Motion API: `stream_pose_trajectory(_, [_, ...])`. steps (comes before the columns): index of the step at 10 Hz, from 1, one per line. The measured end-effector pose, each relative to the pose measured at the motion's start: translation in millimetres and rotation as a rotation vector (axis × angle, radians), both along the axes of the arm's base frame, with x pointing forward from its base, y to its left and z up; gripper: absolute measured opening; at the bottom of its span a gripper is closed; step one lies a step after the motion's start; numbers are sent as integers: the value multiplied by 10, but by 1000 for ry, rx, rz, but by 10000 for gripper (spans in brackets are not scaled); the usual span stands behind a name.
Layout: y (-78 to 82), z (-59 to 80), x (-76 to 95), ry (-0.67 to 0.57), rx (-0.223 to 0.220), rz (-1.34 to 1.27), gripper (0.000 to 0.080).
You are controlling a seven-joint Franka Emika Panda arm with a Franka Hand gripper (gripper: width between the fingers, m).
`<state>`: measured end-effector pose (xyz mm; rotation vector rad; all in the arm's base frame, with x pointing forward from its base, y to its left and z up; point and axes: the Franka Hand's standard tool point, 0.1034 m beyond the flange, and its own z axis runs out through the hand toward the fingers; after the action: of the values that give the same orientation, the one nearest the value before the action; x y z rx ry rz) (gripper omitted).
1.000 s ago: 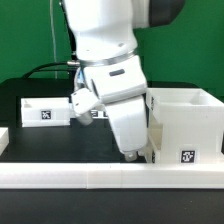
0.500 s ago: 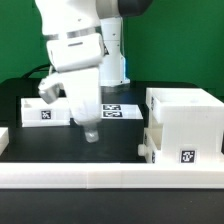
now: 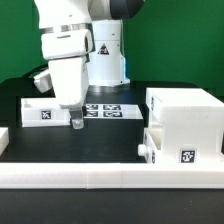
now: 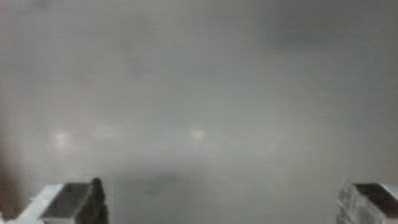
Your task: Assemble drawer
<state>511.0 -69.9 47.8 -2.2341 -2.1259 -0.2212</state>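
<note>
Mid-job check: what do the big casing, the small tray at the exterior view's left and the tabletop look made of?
Casing: likely hard white plastic, matte; even colour, crisp straight edges. Tray: apparently the same matte white plastic. Tabletop: black and dull, no glare; perhaps a mat or cloth, cannot tell which.
</note>
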Motion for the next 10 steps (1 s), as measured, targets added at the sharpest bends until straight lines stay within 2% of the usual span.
stream_pose_trajectory(4, [-5,-12,34,16,11,-122,649])
stream_pose_trajectory(5, [-54,-14,13,13,11,-192,649])
stream_pose_trajectory(6, [-174,-20,-84,7,3,-278,649])
stream_pose_trajectory(10, [-389,37,-493,3,-5,-623,649])
